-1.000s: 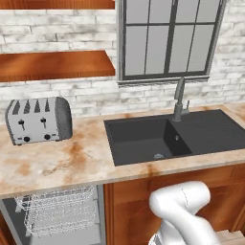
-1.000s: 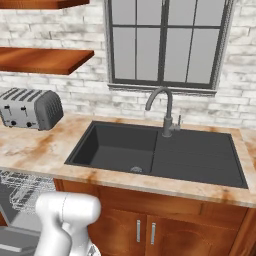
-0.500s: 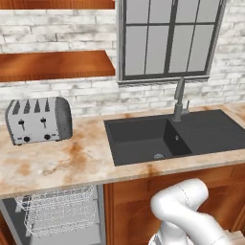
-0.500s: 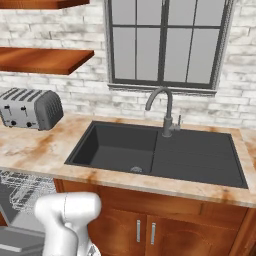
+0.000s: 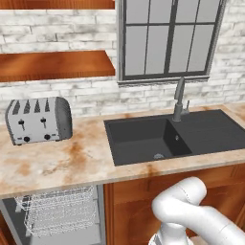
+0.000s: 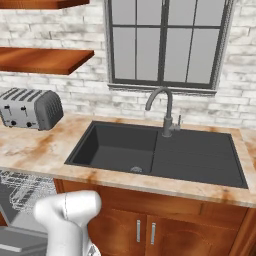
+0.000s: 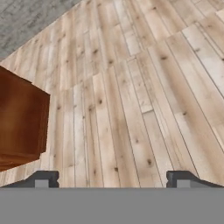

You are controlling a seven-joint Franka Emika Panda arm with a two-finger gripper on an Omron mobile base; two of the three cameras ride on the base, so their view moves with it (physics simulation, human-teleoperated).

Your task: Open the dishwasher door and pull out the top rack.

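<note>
Since the top rack (image 5: 60,210) still sits inside, the tool (image 7: 112,179), spread wide over bare floor (image 7: 131,87), should probably swing up, pinch its front wire, pull straight.

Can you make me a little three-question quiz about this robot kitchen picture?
1. True or false: the wire rack is pulled out under the counter.
2. What sits on the counter left of the sink? A) kettle B) toaster C) bowl
3. Fill in: the hand is open and its camera looks down at the wooden ____.

Key:
1. False. The rack sits inside the dishwasher opening.
2. B, the toaster.
3. Floor. The fingers stand far apart with nothing between them.
</note>
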